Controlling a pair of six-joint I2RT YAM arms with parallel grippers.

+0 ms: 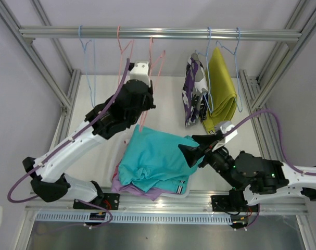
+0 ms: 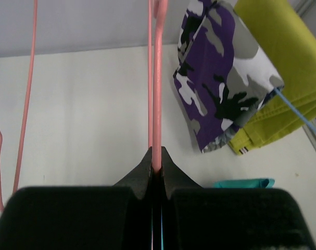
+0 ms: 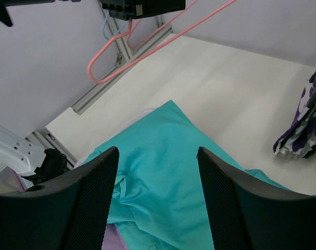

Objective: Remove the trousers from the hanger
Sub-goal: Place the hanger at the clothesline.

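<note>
My left gripper (image 1: 146, 107) (image 2: 156, 161) is shut on the thin wire of an empty pink hanger (image 1: 153, 62) (image 2: 156, 94) that is off the rail. On the table, teal trousers (image 1: 152, 159) (image 3: 163, 172) lie on top of lilac ones (image 1: 147, 190) (image 3: 113, 239). My right gripper (image 1: 191, 151) (image 3: 158, 156) hovers open high above the teal trousers, with nothing between its fingers. Camouflage trousers (image 1: 193, 91) (image 2: 220, 78) and mustard yellow trousers (image 1: 220, 88) (image 2: 282, 62) hang on blue hangers at the right of the rail.
An empty blue hanger (image 1: 87, 62) and another empty pink hanger (image 1: 124, 52) hang at the left of the metal rail (image 1: 163, 34). Aluminium frame posts (image 1: 64, 99) border the white table (image 1: 168, 99) on both sides.
</note>
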